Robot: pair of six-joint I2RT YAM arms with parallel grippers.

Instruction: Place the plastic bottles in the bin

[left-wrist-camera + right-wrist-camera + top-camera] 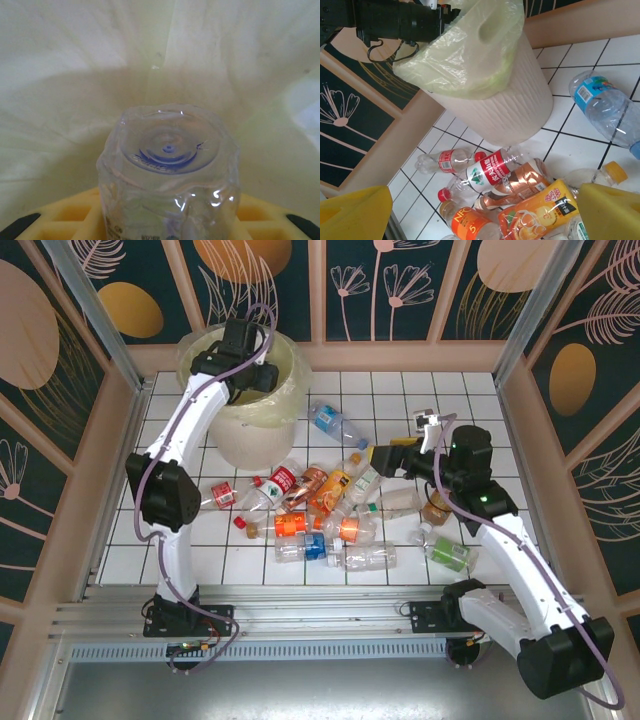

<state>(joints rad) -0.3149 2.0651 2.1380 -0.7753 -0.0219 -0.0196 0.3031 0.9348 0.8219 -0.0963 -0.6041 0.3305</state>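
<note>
My left gripper [252, 375] hangs over the mouth of the bin [240, 440], shut on a clear plastic bottle [167, 165] whose base faces the camera. Its yellow fingers [65, 220] flank the bottle, with the bin's pale liner [75, 75] behind. The right gripper [380, 457] is open above the right side of the bottle pile [320, 505], holding nothing. Between its yellow fingers [355, 212] I see a red-labelled bottle [492, 172], an orange one [470, 225] and a yellow-orange one [540, 212]. The bin [495, 100] stands behind them.
A blue-labelled bottle [335, 425] lies alone right of the bin. A green-labelled bottle [450, 552] and a brownish one [435, 505] lie under the right arm. Wooden walls [130, 390] enclose the white tiled floor. The left arm [395, 20] reaches over the bin rim.
</note>
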